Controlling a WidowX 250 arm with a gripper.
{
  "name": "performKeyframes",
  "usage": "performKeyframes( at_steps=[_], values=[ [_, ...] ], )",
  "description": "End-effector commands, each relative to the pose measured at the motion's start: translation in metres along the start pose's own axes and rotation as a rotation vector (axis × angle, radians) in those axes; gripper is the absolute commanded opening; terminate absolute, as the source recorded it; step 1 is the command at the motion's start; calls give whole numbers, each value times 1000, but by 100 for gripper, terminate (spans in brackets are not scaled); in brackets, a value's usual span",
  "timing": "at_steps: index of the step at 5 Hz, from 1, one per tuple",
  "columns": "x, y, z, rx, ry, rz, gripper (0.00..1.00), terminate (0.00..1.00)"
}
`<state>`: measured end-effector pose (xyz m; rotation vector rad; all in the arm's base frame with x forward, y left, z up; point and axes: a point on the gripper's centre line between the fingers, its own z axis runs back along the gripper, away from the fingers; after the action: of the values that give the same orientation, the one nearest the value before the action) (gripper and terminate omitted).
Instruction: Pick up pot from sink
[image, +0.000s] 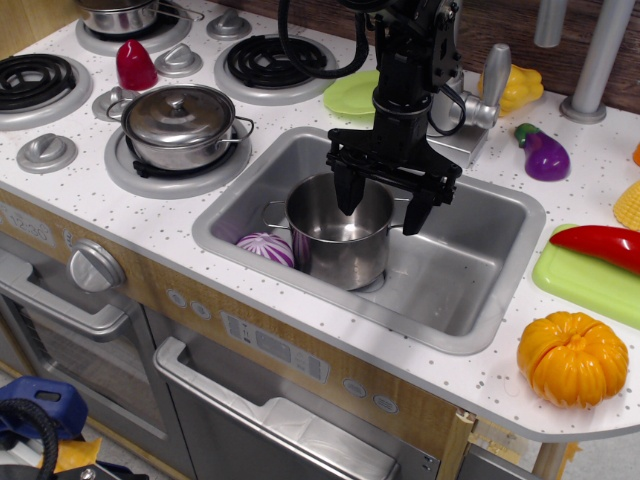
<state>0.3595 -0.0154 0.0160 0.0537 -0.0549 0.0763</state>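
Pot (340, 245) upright in sink (480, 290), left of centre, purple-striped ball (265, 248) against its side. Hand (383, 208) spread, one finger inside the rim, the other outside right (by the handle). Risk: thin-wall pinch slips or tilts; pot may nudge ball.

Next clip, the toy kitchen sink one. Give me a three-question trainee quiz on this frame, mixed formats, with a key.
1. True or false: the gripper stands open, one finger inside the pot and one outside its rim.
2. Multiple choice: what lies in the sink left of the pot? A) a purple-and-white striped vegetable B) a yellow pepper C) a spoon
3. Fill in: the lidded pot sits on a ____ burner.

Key: 1 true; 2 A, the striped vegetable; 3 stove.
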Motion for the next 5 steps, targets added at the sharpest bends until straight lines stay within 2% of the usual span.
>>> performKeyframes(
  at_steps=[1,2,4,5],
  values=[
    [0,0,0,0,0,0,100,0],
    [9,5,-19,-18,-38,-18,100,0],
    [11,7,-57,-43,-108,-14,100,0],
    [12,4,-57,-36,-109,-5,0,0]
  ],
)
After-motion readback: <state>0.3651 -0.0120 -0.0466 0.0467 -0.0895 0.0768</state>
